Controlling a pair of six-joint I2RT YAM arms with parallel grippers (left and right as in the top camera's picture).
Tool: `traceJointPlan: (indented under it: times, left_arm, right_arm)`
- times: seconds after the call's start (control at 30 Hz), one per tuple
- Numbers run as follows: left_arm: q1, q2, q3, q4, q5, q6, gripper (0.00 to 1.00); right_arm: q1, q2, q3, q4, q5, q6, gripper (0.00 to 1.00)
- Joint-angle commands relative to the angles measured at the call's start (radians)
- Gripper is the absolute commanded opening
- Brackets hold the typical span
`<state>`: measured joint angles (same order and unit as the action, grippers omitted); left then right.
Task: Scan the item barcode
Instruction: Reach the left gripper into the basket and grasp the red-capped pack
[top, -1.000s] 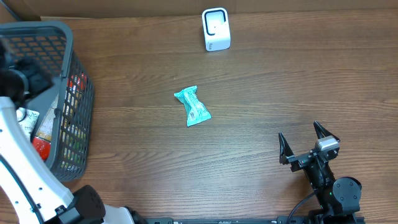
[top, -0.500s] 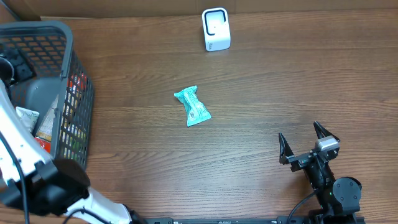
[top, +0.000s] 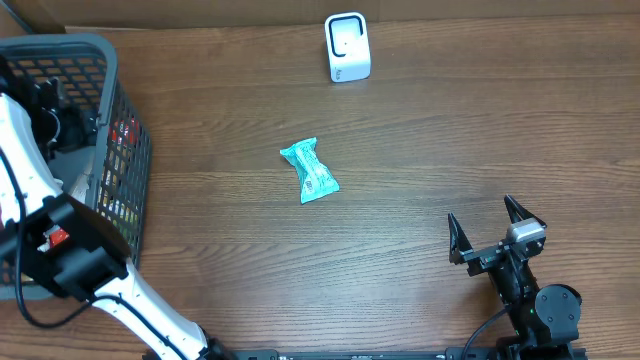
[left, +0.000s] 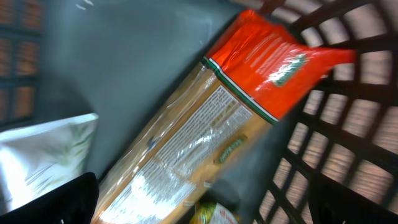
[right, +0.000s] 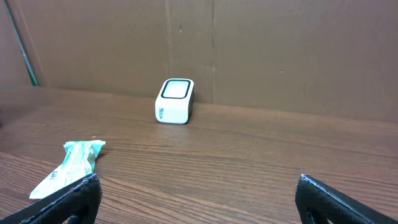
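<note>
My left gripper (top: 62, 118) hangs inside the grey basket (top: 128, 150), open, with nothing between its fingers. Straight below it in the left wrist view lies a long clear packet with an orange end (left: 205, 124), printed side up. A white packet (left: 43, 149) lies beside that one. The left gripper (left: 202, 208) shows there only as two dark fingers at the bottom corners. A teal packet (top: 310, 172) lies on the table's middle, also seen from the right wrist (right: 68, 165). The white scanner (top: 347, 47) stands at the back (right: 175, 101). My right gripper (top: 490, 225) rests open at the front right (right: 199, 199).
The basket's dark lattice wall (left: 348, 124) rises close on the right of the left gripper. Several more packets fill the basket (top: 118, 135). A cardboard wall (right: 249, 50) closes the back of the wooden table (top: 450, 130).
The left arm has lowered into the basket and its jaws have spread wide. The right arm, the teal packet and the scanner have not moved.
</note>
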<state>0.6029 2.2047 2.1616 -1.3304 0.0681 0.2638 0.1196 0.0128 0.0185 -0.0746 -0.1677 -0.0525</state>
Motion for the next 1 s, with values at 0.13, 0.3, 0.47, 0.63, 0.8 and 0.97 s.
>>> traceJointPlan:
  times: [0.13,0.3,0.47,0.63,0.8,0.97]
  left_arm:
    - [0.003,0.145,-0.001,0.008,0.011,0.055,0.97]
    - [0.003,0.232,-0.002,0.011,0.023,0.07,0.91]
    - [0.003,0.278,-0.002,0.023,0.022,0.069,0.8]
    - [0.004,0.28,0.003,0.046,0.021,0.076,0.83]
    - [0.005,0.259,0.028,0.029,0.156,0.156,0.85]
    - [0.01,0.19,0.08,-0.009,0.231,0.163,0.85]
  right_arm:
    - [0.005,-0.01,-0.011,0.005,0.01,-0.001,1.0]
    - [0.005,-0.01,-0.011,0.005,0.01,-0.001,1.0]
    - [0.005,-0.01,-0.011,0.005,0.01,-0.001,1.0]
    - [0.005,-0.01,-0.011,0.005,0.01,-0.001,1.0]
    - [0.005,-0.01,-0.011,0.005,0.01,-0.001,1.0]
    - [0.005,-0.01,-0.011,0.005,0.01,-0.001,1.0]
